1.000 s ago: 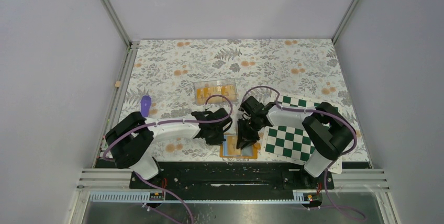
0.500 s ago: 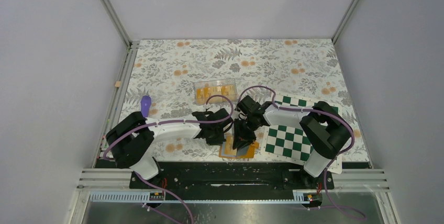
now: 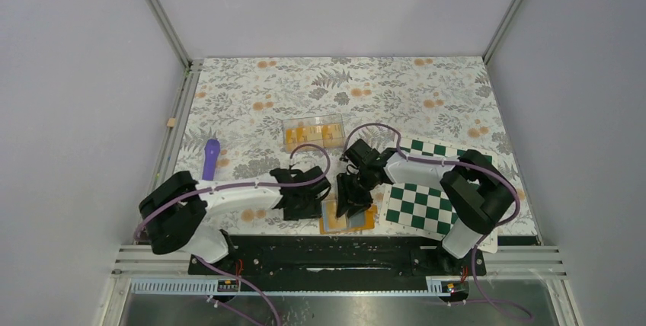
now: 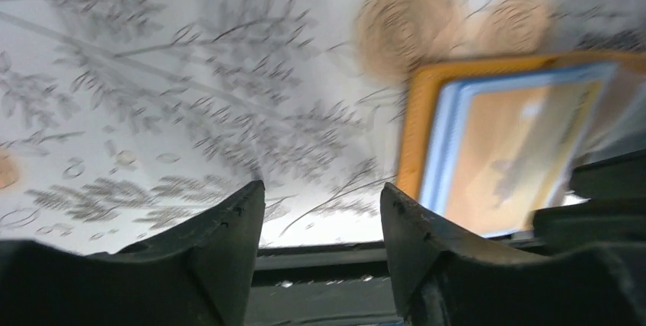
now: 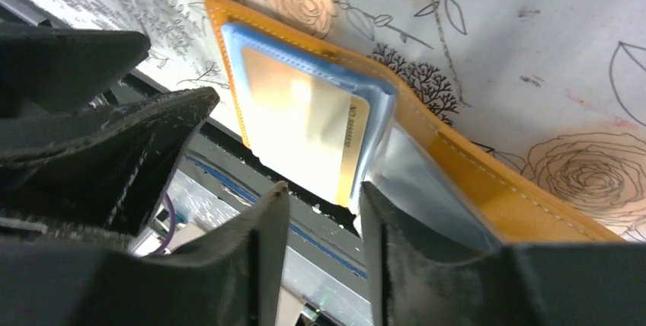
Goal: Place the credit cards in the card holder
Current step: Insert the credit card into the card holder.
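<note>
**Operator:** What does the plate show, from my left?

**Guide:** A floral-cloth table (image 3: 426, 90) with grey walls around it. Farthest left is a purple object (image 3: 211, 155). Next is your left gripper (image 4: 320, 186), its jaws spread over bare cloth and holding nothing.

**Operator:** And the card holder?

**Guide:** The card holder (image 3: 347, 219) lies open at the near edge, just right of that gripper. One credit card (image 5: 301, 128) sits part-way in its light-blue pocket. Further credit cards rest in the clear box (image 3: 312, 132) behind. Your right gripper (image 5: 323, 189) has its jaws parted, with the card's free end at their mouth, not pinched. The chequered board (image 3: 417, 208) is farthest right.

**Operator:** Which step is this?

**Guide:** Seating the card, by my judgement. Next you would push it fully home while keeping the holder from sliding.
</note>
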### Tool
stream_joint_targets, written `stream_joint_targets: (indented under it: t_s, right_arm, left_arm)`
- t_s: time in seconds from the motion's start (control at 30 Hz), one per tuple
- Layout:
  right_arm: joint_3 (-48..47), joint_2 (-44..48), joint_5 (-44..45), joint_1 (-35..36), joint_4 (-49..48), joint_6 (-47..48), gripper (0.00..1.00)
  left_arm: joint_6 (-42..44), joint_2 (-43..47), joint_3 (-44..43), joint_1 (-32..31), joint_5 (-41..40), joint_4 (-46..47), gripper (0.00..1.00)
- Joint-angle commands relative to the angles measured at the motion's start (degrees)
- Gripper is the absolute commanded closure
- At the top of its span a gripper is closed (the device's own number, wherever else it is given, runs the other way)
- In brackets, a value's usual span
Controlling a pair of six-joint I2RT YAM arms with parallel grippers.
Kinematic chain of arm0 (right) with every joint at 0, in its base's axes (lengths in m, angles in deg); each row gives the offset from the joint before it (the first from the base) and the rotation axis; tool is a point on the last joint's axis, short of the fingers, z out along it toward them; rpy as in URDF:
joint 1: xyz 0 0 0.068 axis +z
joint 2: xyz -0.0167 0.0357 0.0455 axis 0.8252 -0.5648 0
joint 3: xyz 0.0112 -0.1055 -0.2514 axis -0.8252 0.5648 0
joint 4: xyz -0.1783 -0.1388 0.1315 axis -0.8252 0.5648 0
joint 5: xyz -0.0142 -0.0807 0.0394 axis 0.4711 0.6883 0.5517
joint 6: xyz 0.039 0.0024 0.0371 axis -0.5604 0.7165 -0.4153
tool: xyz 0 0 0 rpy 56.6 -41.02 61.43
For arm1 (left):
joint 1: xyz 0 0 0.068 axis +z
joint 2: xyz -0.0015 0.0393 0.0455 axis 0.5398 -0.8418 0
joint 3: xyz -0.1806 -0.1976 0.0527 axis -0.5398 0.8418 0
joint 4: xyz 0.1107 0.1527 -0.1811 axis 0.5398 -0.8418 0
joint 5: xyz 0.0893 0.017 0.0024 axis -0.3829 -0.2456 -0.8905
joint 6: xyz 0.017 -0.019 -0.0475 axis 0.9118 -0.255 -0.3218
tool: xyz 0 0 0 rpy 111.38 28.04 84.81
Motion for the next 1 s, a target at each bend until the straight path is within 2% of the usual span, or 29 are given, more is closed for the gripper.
stream_joint_targets:
  t_s: [0.0, 0.13, 0.33, 0.5, 0.7, 0.87, 0.97]
  right_arm:
    - [-0.19, 4.79, 3.27, 0.61, 2.03, 2.84, 0.58]
    - [0.86, 6.30, 3.13, 0.51, 1.85, 2.90, 0.65]
    - [2.52, 5.70, 3.47, 0.36, 1.31, 3.74, 0.83]
    - [4.26, 4.10, 2.73, -0.09, -0.72, 3.93, 0.94]
    - [5.24, 2.29, 2.29, -0.69, -2.26, 4.04, 0.98]
    - [5.63, 1.06, 1.97, -0.85, -2.80, 4.11, 1.00]
    - [5.74, 0.69, 1.75, -0.89, -3.04, 4.18, 1.00]
  left_arm:
    - [1.19, 6.17, 5.60, -0.35, -0.78, -3.22, 0.41]
    - [2.86, 13.28, 11.15, -0.31, 7.23, 10.26, 0.40]
    - [-0.32, 21.76, 19.97, -0.20, 15.64, 30.38, 0.40]
    - [-4.32, 22.72, 25.05, 0.64, 19.22, 43.52, 0.42]
    - [-6.82, 19.77, 26.80, 2.03, 21.66, 51.68, 0.47]
    - [-6.81, 17.13, 25.80, 2.61, 22.05, 53.15, 0.49]
    - [-6.57, 15.40, 24.93, 2.94, 21.21, 50.92, 0.50]
